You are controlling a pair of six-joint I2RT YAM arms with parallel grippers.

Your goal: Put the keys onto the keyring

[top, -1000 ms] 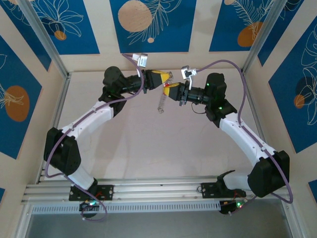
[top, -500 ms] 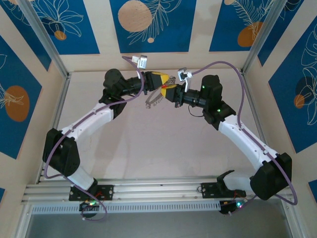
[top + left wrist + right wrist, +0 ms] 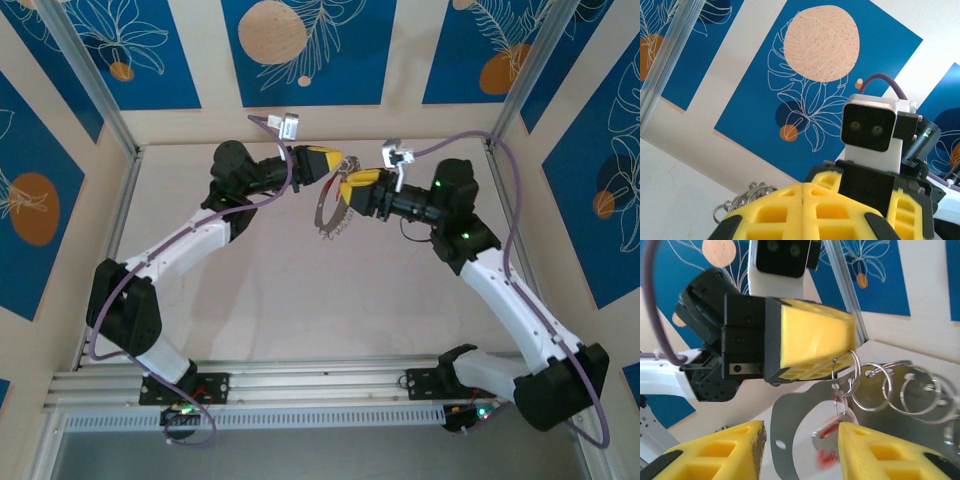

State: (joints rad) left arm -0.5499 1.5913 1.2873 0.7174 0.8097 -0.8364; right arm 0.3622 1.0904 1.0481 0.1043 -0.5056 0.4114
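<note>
The keyring (image 3: pixel 326 216) is a thin grey hoop edged with small wire rings, and it hangs in mid-air. My left gripper (image 3: pixel 337 160) is shut on one small ring (image 3: pixel 854 371) at the hoop's top; its yellow fingers (image 3: pixel 805 210) are pressed together. In the right wrist view the hoop's flat grey band (image 3: pixel 790 412) curves below the left gripper (image 3: pixel 815 347). A key (image 3: pixel 832 432) with a red head dangles, blurred, from that top ring. My right gripper (image 3: pixel 800 440) stands open just under the hoop, its right finger (image 3: pixel 880 452) next to the key.
Several more wire rings (image 3: pixel 917 390) hang along the hoop's edge to the right. Both grippers meet high above the pale table (image 3: pixel 270 280), near the back wall. Metal frame posts (image 3: pixel 85 75) stand at the corners.
The right arm has swung out to the right and its gripper has drawn back a little from the left one. The hoop has turned from edge-on to face-on and hangs lower.
</note>
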